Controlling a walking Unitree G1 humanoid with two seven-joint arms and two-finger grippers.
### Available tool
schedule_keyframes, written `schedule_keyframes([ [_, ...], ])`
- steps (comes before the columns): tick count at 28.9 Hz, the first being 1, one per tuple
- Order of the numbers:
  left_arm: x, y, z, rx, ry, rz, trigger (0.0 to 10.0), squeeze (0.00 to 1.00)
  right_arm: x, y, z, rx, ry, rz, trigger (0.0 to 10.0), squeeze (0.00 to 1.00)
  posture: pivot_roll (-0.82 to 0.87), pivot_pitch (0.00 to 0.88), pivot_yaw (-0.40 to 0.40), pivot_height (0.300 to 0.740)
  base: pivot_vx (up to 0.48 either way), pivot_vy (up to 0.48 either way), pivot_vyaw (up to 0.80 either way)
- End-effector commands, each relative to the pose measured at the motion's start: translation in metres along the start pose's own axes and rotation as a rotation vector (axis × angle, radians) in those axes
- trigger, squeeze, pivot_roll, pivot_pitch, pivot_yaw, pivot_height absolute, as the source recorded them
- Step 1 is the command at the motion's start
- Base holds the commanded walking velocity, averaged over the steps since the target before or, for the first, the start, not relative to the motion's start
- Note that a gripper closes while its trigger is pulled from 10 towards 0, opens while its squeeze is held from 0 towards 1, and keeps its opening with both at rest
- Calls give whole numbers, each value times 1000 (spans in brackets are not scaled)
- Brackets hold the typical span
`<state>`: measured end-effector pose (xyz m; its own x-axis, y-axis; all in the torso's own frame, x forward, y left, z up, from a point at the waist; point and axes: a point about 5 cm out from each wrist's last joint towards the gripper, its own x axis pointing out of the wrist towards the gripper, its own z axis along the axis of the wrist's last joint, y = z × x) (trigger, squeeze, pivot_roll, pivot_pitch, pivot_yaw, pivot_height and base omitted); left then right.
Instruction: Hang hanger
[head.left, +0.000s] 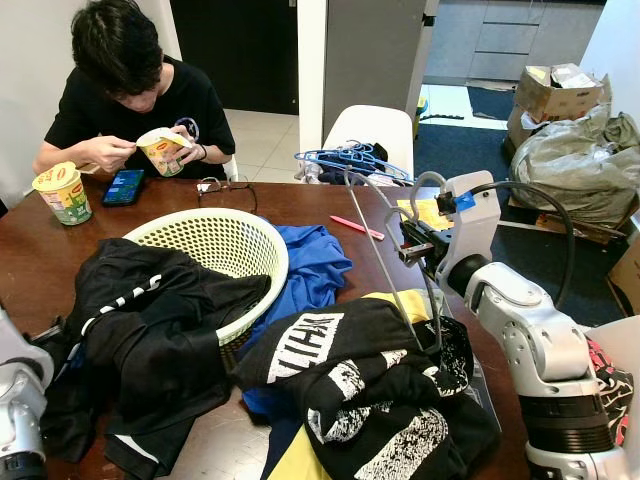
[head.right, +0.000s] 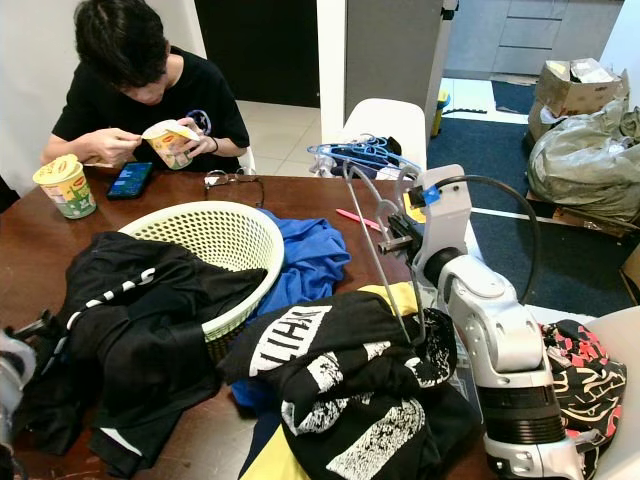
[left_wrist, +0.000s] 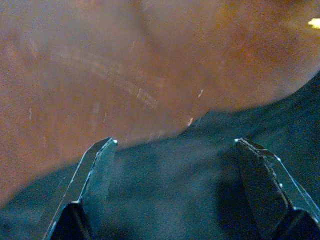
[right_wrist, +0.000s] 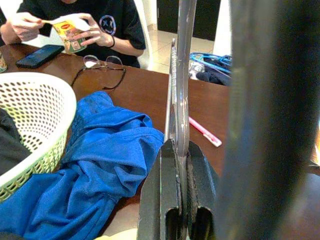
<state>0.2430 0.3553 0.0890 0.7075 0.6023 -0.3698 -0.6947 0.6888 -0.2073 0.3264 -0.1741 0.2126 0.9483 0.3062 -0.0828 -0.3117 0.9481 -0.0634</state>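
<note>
1. The right pincer (right_wrist: 181, 165) is pressed tight on a grey metal hanger (head.left: 385, 255) — it holds it up above the brown worktop (head.left: 290, 200).
2. The bottom of the hanger dips into a black shirt with white print (head.left: 370, 385) lying near the robot.
3. A blue shirt (head.left: 310, 265) lies just beside a pale basket (head.left: 215, 240), which stands upright with black clothes (head.left: 150, 310) draped over its edge.
4. A pink pen (head.left: 357, 227) lies on the worktop past the blue shirt.
5. A bunch of blue hangers (head.left: 350, 160) rests on a white chair (head.left: 370, 125) at the far edge.
6. The left pincer (left_wrist: 175, 150) is spread wide, low over the worktop and a dark cloth.
7. A person (head.left: 130, 90) sits at the far side, holding a noodle cup (head.left: 163, 150) — a phone (head.left: 122, 186) and a pair of glasses (head.left: 222, 186) lie close by.
</note>
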Motion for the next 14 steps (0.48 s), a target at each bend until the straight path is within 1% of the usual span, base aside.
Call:
schedule_keyframes([
  [1, 0, 2, -8, -21, 38, 7, 10000, 0, -2, -3, -5, -2, 24, -11, 10000, 0, -5, 0, 34, 740, 0, 0, 0],
  [2, 0, 3, -14, -34, 67, 5, 10000, 0, -2, -3, -5, -4, 23, -11, 10000, 0, -6, 0, 33, 740, 0, 0, 0],
  [3, 0, 3, -14, -34, 67, 5, 10000, 0, -2, -3, -5, -4, 23, -11, 10000, 0, -6, 0, 33, 740, 0, 0, 0],
  [4, 2, 3, -20, -51, 95, 1, 10000, 0, -2, -3, -4, -4, 23, -10, 10000, 0, -9, 0, 33, 740, 0, 0, 0],
  [5, 4, 1, -24, -61, 119, -23, 10000, 0, -3, -3, -4, -6, 23, -11, 10000, 0, -12, 0, 33, 740, 0, 0, 0],
  [7, 8, -4, -25, -63, 133, -54, 10000, 0, -4, -3, -5, -7, 24, -13, 10000, 0, -16, 0, 34, 740, 0, 0, 0],
  [10, 11, -5, -23, -45, 127, -62, 10000, 0, -5, -3, -5, -8, 25, -15, 10000, 0, -16, 0, 34, 740, 0, 0, 0],
  [11, 14, -6, -19, -4, 113, -65, 10000, 0, -6, -4, -5, -9, 26, -19, 10000, 0, -25, 0, 39, 740, 0, 0, 0],
  [12, 14, -6, -19, -4, 113, -65, 10000, 0, -6, -4, -5, -9, 26, -19, 10000, 0, -25, 0, 39, 740, 0, 0, 0],
  [13, 16, -8, -11, 110, 75, -67, 10000, 0, -7, -5, -5, -10, 27, -24, 10000, 0, -30, 0, 42, 740, 0, 0, 0],
  [14, 16, -8, -11, 110, 75, -67, 10000, 0, -7, -5, -5, -10, 27, -24, 10000, 0, -30, 0, 42, 740, 0, 0, 0],
])
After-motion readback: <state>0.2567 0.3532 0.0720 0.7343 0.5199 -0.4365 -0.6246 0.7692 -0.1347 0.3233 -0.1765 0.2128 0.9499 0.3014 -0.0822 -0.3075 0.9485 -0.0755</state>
